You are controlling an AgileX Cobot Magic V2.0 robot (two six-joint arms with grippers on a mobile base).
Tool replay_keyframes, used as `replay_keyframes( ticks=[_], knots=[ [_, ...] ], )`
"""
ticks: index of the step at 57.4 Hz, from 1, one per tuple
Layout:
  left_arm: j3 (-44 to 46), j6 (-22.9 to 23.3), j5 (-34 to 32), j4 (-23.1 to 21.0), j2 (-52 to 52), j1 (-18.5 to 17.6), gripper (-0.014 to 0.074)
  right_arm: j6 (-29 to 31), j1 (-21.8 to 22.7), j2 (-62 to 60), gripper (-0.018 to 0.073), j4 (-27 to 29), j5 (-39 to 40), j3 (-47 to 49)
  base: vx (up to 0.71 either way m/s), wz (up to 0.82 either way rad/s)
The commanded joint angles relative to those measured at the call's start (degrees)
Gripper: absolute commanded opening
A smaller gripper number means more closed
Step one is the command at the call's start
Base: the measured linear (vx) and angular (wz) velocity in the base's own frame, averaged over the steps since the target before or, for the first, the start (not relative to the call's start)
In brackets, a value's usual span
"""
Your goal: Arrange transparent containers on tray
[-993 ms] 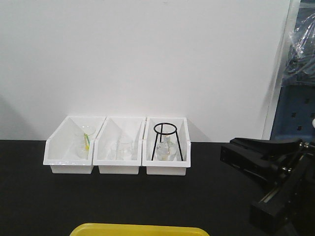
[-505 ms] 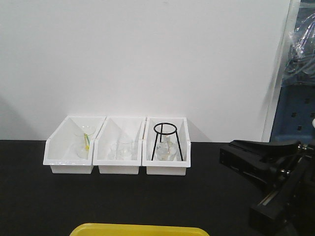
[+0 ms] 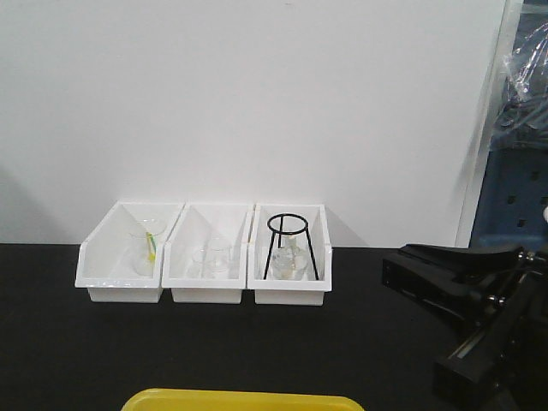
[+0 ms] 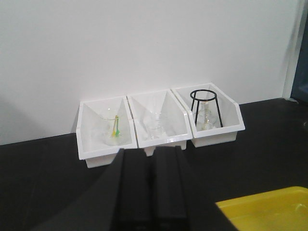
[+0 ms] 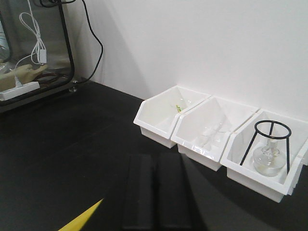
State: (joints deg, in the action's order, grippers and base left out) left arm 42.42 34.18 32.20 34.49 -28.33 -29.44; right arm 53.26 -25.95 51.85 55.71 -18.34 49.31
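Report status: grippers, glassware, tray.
Left gripper shut, empty; right gripper shut, empty. Clear glassware in the three white open-front bins. Flat bright yellow plastic tray: no glass on the visible edge. Black tabletop between looks unobstructed.

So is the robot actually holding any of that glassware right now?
No. The left gripper and the right gripper are both shut on nothing; the glassware sits in the white bins.
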Motion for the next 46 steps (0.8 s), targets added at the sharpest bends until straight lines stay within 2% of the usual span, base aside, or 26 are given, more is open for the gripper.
replay_keyframes(
  ticks=[1,8,14,20,23,29,35,42,46],
  knots=[
    [-3.5,-1.0,-5.6,0.9,4.0,-0.2,-0.0007,0.5,0.2,-0.7,-0.0013,1.0,2.3,1.7,0.0,0.0],
    [-11.5,-1.4,-5.6,-1.7,11.9,0.7,-0.0007,0.5,0.2,-0.7,-0.0013,1.0,2.3,1.7,0.0,0.0],
    [-17.7,-2.1,-7.0,-3.8,19.4,4.5,-0.0007,0.5,0.2,-0.7,-0.0013,1.0,2.6,1.7,0.0,0.0],
    [-23.1,-9.1,-7.7,-10.0,26.9,9.7,-0.0007,0.5,0.2,-0.7,-0.0013,1.0,2.6,1.7,0.0,0.0],
    [-26.2,-15.2,-8.8,-14.3,30.8,12.8,-0.0007,0.5,0.2,-0.7,-0.0013,1.0,2.6,1.7,0.0,0.0],
    [-30.4,-23.9,-14.2,-20.8,29.6,17.2,-0.0007,0.5,0.2,-0.6,-0.0013,1.0,2.4,1.7,0.0,0.0],
    [-37.7,-30.2,-26.9,-28.3,29.2,21.1,-0.0007,0.5,0.2,-0.5,-0.0013,1.0,2.4,1.7,0.0,0.01],
    [-46.5,-31.2,-41.7,-34.5,29.2,24.1,-0.0007,0.5,0.2,-0.5,-0.0013,1.0,2.6,1.7,0.0,0.0],
    [-45.7,-31.0,-36.9,-34.9,29.2,25.0,-0.0007,0.5,0.2,-0.5,-0.0013,1.0,2.7,1.7,0.0,0.0]
  ],
)
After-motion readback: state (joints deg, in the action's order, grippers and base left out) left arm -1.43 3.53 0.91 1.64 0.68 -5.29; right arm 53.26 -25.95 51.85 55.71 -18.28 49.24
